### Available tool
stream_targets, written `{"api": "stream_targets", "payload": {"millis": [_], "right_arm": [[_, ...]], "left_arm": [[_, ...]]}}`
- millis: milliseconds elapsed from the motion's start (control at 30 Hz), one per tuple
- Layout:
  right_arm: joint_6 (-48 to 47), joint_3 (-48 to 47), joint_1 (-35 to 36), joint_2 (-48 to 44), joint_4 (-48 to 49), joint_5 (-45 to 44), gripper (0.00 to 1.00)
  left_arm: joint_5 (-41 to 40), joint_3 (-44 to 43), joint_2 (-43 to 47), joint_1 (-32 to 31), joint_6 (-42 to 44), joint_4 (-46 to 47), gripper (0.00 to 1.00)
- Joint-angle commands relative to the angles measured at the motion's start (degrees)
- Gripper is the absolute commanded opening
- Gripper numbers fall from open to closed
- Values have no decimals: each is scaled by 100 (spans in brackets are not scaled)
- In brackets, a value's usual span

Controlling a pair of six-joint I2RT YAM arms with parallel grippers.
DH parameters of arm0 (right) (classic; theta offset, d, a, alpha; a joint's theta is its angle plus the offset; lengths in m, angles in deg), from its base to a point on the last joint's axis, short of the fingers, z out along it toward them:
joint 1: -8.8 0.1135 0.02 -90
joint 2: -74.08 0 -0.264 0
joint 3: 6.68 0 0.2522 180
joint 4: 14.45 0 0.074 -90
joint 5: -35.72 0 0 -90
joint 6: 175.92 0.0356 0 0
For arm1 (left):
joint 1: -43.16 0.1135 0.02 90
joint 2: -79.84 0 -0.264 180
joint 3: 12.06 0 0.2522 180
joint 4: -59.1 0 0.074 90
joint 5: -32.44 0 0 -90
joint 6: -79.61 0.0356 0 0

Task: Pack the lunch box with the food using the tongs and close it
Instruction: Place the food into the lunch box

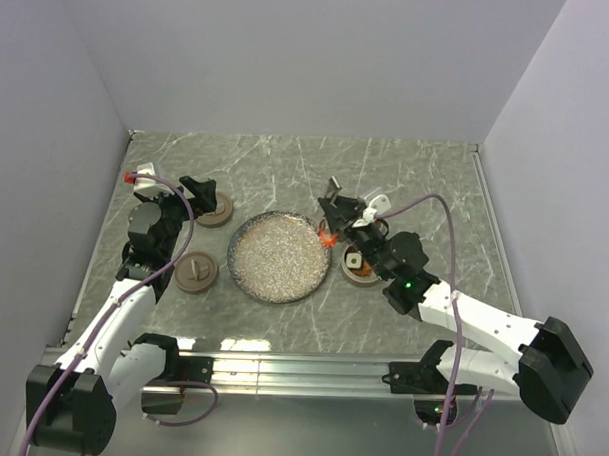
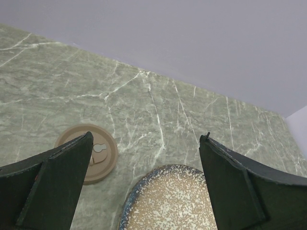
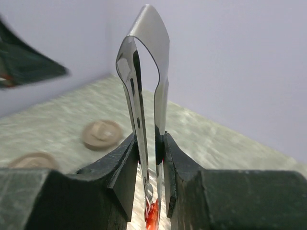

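Packing looks partly done. The right pincer (image 3: pixel 149 158) is pressed together on the tongs (image 3: pixel 144 91), squeezing their two arms low down, and a red bit of food (image 3: pixel 152 216) is nipped between the tips. From above, that bit hangs between the right rim of the speckled plate (image 1: pixel 280 257) and the open round tin (image 1: pixel 368 280), close to both. One white square with a dark centre (image 1: pixel 353 258) already lies in the tin. The plate shows no pieces on it, so this red bit may be the last, though the arm could hide others. The left pincer (image 2: pixel 146 139) is spread wide and holds nothing, above the bench (image 1: pixel 407 172) near a brown round lid (image 1: pixel 213 207), with a second lid (image 1: pixel 196 272) nearer the arm bases. Left to do, as I judge it: drop the red bit in and close the tin, which has no lid on it yet
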Motion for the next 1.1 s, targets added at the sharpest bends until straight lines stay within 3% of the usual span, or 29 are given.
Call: {"api": "stream_targets", "payload": {"millis": [0, 300, 667, 1067], "right_arm": [[10, 215, -414, -222, -58, -296, 11], [-16, 102, -1083, -100, -120, -349, 11], [107, -347, -2006, 761, 178, 301, 11], [186, -646, -2253, 1403, 452, 636, 14]], "left_arm": [[138, -35, -7, 2, -55, 315, 99], [103, -35, 11, 2, -46, 289, 99], [77, -61, -77, 2, -38, 289, 99], [33, -97, -173, 2, -20, 280, 99]]}}
